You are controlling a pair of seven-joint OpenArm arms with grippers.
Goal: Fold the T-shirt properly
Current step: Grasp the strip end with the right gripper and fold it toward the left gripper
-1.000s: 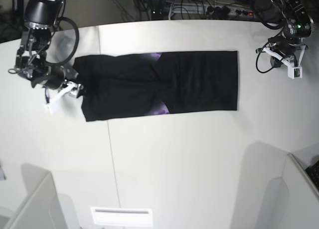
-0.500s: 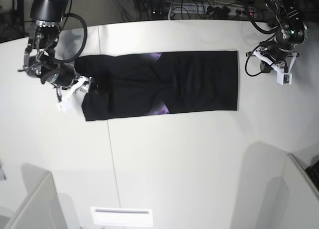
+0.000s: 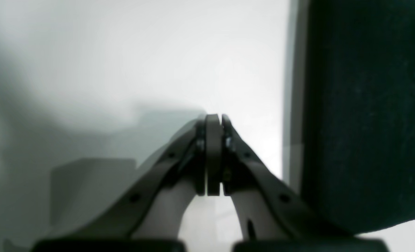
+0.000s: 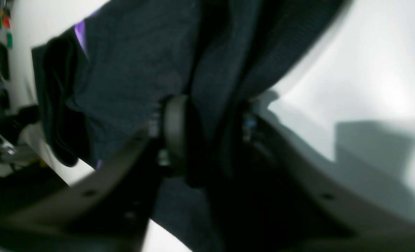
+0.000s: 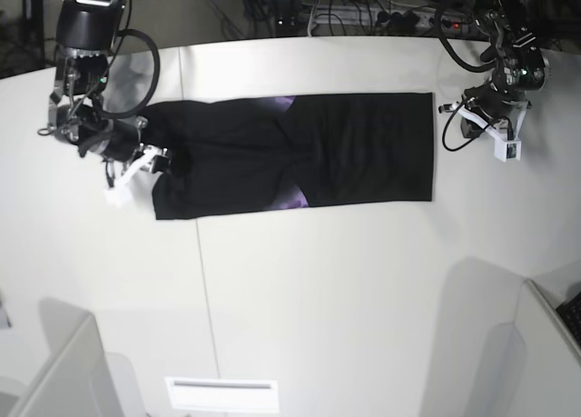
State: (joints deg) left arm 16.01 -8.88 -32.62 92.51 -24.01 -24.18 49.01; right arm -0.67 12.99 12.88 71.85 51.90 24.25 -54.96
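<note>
The black T-shirt lies on the white table folded into a long strip, with a little purple print showing at its middle folds. My right gripper is at the strip's left end. In the right wrist view black cloth fills the gap of this gripper, and its fingers are closing on it. My left gripper hangs just beyond the strip's right edge. In the left wrist view it is shut and empty, with the T-shirt's edge beside it.
Cables and a power strip run behind the table's far edge. A seam crosses the tabletop front to back. A white label lies near the front edge, with grey panels at the lower corners.
My right gripper slid onto the T-shirt's left end and its fingers are closing on the cloth. The left arm shifted a little toward the strip's right edge.
</note>
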